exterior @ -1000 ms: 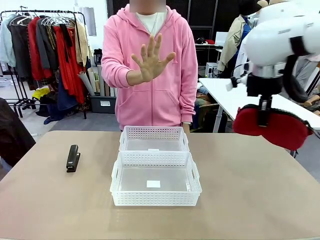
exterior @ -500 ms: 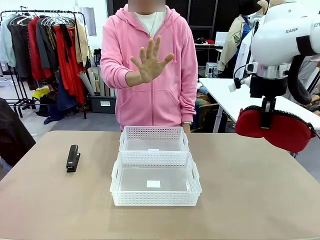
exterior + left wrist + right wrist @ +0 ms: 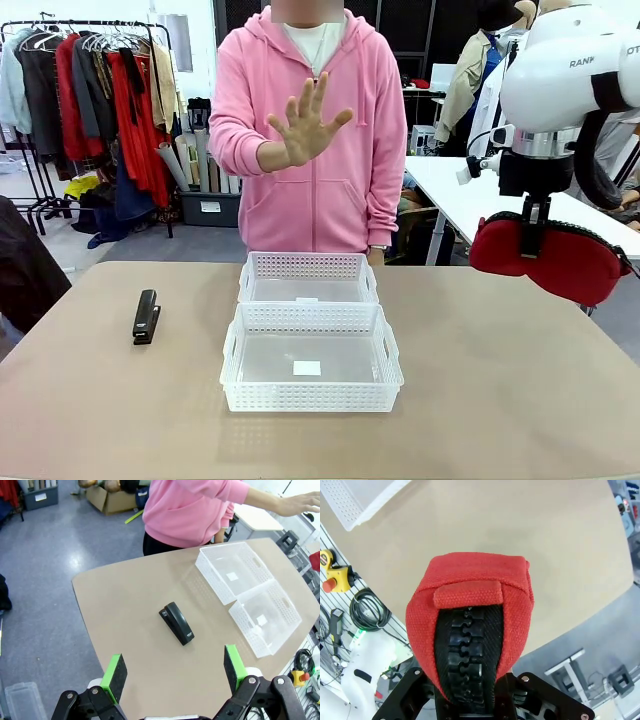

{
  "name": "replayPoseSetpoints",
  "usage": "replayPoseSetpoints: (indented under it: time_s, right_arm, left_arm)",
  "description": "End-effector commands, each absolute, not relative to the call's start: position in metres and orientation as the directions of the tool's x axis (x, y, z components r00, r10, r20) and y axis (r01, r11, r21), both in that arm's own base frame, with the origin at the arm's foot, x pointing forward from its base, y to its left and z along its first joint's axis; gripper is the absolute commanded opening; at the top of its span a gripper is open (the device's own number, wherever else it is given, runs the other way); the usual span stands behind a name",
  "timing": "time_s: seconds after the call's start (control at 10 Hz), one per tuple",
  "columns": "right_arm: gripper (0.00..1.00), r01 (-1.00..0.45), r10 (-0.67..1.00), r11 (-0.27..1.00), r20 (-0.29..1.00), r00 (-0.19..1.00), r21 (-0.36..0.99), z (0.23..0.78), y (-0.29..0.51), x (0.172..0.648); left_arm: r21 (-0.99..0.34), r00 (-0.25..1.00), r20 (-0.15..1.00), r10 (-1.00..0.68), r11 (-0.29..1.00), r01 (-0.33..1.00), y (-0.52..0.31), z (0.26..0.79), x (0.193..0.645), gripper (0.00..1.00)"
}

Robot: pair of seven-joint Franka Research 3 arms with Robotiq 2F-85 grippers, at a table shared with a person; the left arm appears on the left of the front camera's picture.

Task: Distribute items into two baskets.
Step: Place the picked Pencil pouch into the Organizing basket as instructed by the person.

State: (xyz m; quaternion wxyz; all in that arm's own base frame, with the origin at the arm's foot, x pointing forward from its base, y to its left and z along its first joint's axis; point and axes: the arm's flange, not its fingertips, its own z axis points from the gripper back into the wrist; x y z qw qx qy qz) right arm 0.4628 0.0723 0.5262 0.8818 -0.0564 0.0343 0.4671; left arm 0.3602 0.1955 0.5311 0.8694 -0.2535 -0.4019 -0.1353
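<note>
We find the right gripper (image 3: 527,238) clamped shut on the soft red fabric pouch (image 3: 560,262), which has shifted slightly and steadied high, well right of the two white lattice plastic baskets (image 3: 310,398), apparently held off by the person's raised palm (image 3: 305,125); the left gripper (image 3: 175,667) gapes empty.

Clothes rack (image 3: 100,90) far L, white table (image 3: 455,195) R, grey floor (image 3: 60,545).
</note>
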Motion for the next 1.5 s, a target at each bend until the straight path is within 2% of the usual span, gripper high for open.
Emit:
replayPoseSetpoints:
  time_s: [0.0,1.4]
  right_arm:
    - [0.0,-0.818,0.809,0.57,-0.117,0.576,-0.085,0.5306,0.0723,0.4655]
    - [0.0,-0.827,0.82,0.558,-0.113,0.562,-0.067,0.5262,0.0723,0.4628]
  left_arm:
    - [-0.329,0.619,0.785,-0.03,0.826,0.457,0.1968,0.5304,0.3612,1.0]
    - [-0.329,0.619,0.785,-0.03,0.826,0.457,0.1968,0.5304,0.3612,1.0]
